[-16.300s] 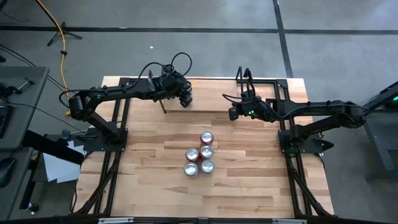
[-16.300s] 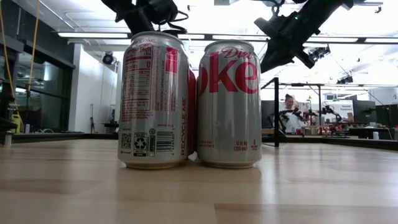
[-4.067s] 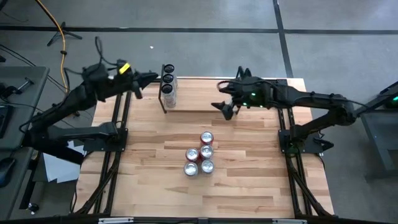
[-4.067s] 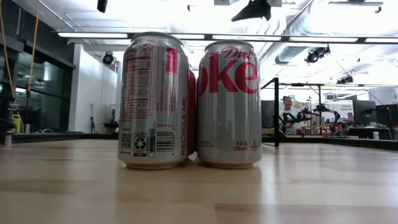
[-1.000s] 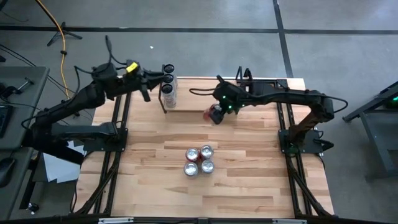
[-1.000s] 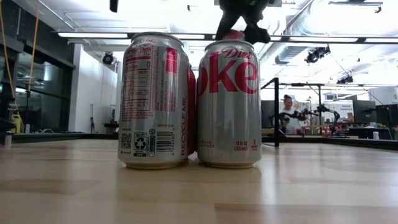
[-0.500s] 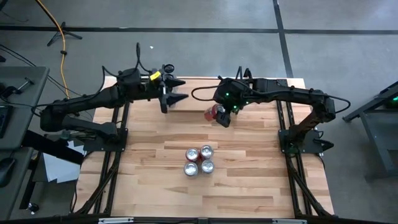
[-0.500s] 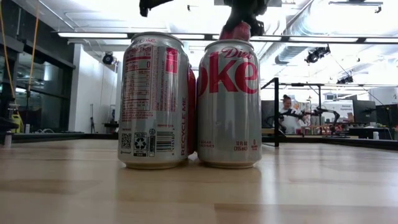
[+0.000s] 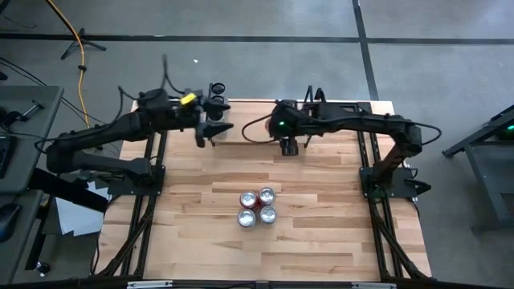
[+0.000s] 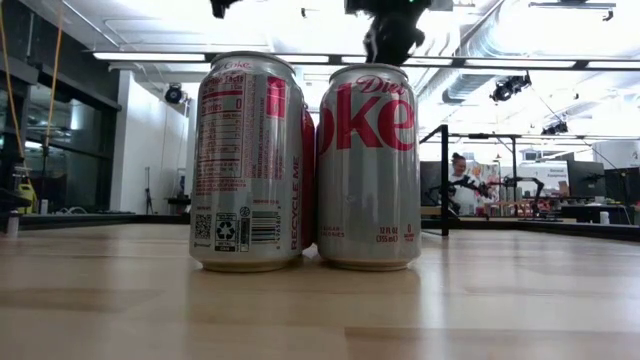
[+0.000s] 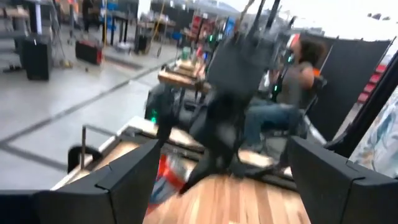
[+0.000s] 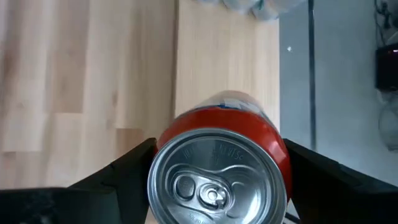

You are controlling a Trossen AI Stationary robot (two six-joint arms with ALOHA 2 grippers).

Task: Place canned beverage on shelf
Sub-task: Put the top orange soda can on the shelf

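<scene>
A red can with a silver top sits between the fingers of my right gripper, above the shelf's pale plank at the table's far side. In the high view the gripper hides the can. Dark-topped cans stand at the shelf's left end, and my left gripper hovers open and level just in front of them, holding nothing. Four more cans stand together on the table's middle. My right gripper pinches the red can's side wall just below its top rim, one finger on each side. The fingers slant down from above. The can stands with its top up over the shelf plank. Its own body hides whether its base touches the plank.
The shelf's thin black upright stands right by my left gripper. In the low view two silver cans fill the foreground. A person sits beyond the table's right side. Bare wood lies along the table's near half.
My right gripper has rolled its wrist, turning the red can from lying tilted to top-up, and has shifted slightly toward the far edge over the shelf. My left gripper has opened and risen, turning its wrist, by the shelf's left end.
</scene>
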